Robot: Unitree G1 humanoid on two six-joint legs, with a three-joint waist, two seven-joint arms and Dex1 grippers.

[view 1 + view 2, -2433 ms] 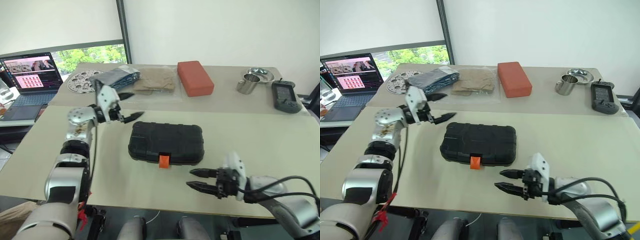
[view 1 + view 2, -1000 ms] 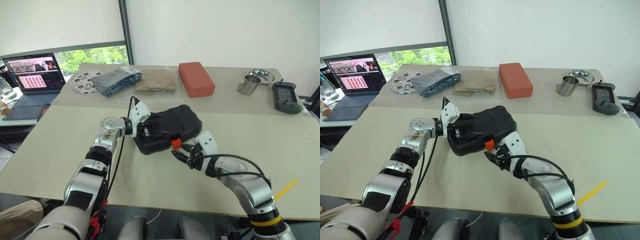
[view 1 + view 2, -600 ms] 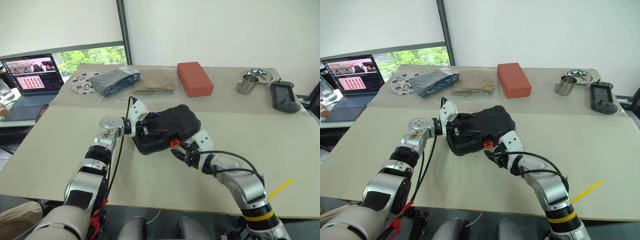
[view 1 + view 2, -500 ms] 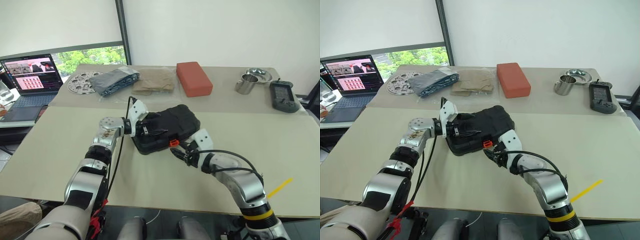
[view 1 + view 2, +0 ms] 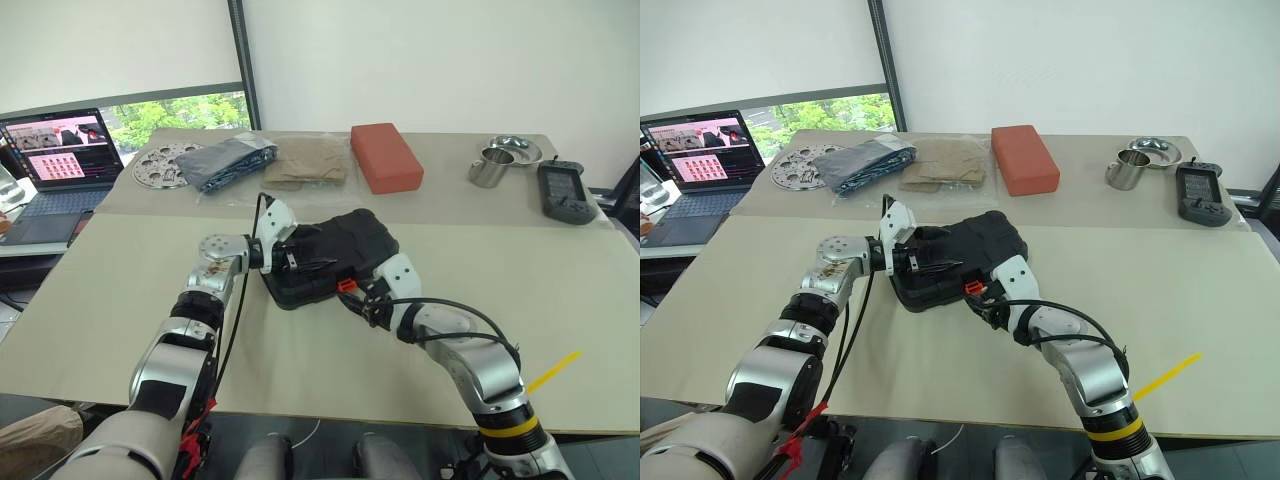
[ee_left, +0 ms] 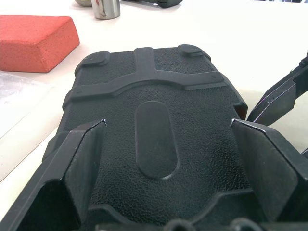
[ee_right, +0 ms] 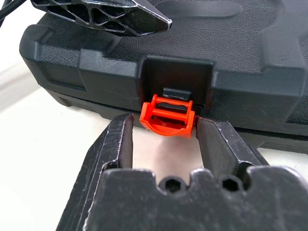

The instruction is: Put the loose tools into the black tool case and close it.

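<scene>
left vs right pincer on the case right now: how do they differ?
The left pincer stands wide open, straddling the end of the black tool case; the right pincer is narrower, one finger on each side of the orange latch. The left comes from the case's end, the right from its front. Both have black fingers.

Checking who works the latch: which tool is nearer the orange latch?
Right. The right tool has a finger on either side of the latch; the left tool straddles the case's lid at its end.

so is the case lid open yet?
No, the black tool case lies shut, its orange latch between the right gripper fingers.
</scene>
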